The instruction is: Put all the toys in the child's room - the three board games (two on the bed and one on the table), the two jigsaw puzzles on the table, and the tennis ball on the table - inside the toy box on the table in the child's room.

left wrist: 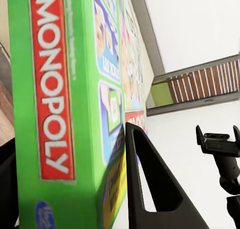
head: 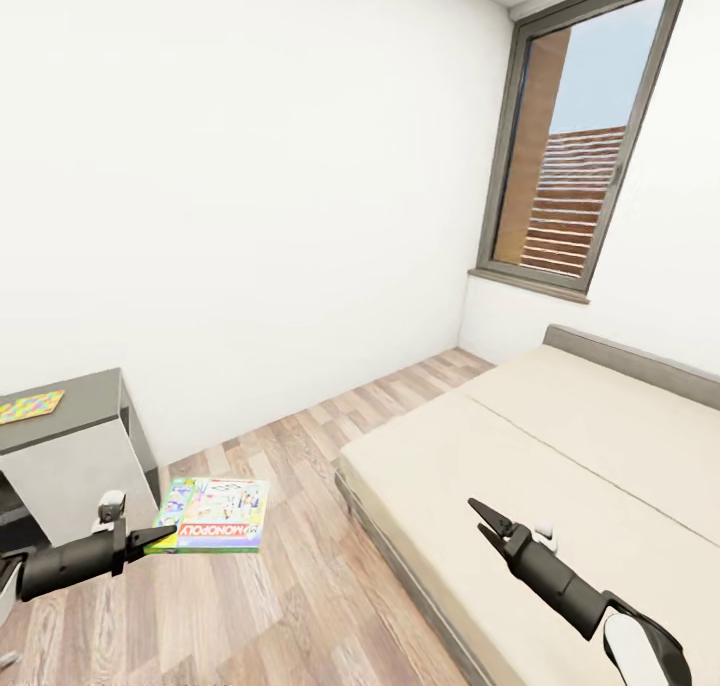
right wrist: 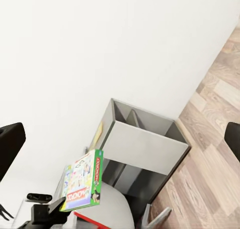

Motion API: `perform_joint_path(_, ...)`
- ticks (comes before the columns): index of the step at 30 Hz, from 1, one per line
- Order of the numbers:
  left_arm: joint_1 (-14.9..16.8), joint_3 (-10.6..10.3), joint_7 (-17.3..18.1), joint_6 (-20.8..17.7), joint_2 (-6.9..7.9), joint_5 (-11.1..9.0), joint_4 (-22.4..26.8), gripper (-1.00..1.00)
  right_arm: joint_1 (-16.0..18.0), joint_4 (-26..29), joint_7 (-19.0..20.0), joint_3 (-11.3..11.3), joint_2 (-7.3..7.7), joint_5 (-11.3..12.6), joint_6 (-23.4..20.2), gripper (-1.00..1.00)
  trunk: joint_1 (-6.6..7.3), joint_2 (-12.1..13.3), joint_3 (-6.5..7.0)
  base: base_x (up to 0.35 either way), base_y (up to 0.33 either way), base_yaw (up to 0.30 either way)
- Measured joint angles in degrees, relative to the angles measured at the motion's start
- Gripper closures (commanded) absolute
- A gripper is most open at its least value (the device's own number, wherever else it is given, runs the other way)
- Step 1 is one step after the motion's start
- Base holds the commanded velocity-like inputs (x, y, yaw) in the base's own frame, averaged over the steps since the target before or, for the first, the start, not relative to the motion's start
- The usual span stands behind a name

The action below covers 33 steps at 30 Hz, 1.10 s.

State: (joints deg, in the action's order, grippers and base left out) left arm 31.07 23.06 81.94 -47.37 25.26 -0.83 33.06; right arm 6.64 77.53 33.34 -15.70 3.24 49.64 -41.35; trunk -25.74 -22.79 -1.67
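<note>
In the child's room (head: 230, 166), the robot's left gripper (head: 160, 538) is clamping the near edge of a white-and-green Monopoly board game (head: 212, 514), holding the flat box level in the air above the wood-plank floor (head: 290, 586). In the left wrist view, the box's green side with the red Monopoly logo (left wrist: 50, 89) is sitting tight against a black finger (left wrist: 150, 189), with the other finger only partly showing at the picture's edge on the far side of the box.

The right gripper (head: 490, 526) is hovering over the bed (head: 560, 466), its two fingers spread apart and holding nothing. The beige mattress beneath it is lying bare, with the low grey headboard (head: 630, 358) running along the far side under a tall dark-framed window (head: 580, 136).

At the left edge of the head view, a multicoloured jigsaw puzzle (head: 30, 406) is resting flat on the dark grey section of the table (head: 80, 406), beside the white wall. The right wrist view is taking in that same grey unit (right wrist: 140, 144) from across the room, with the board game (right wrist: 82, 181) hanging in front of it in the left gripper (right wrist: 52, 209).
</note>
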Motion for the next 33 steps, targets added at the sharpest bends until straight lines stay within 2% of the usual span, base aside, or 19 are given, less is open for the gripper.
perform_joint_path(33, 0.01, 0.07, 0.06, 0.02, 0.33, 0.13, 0.01, 1.0, 0.04, -0.42, -0.74, 0.24, -0.36, -0.06, 0.17, -1.0, -0.02, -0.09, 2.09, 0.0, 0.0, 0.226)
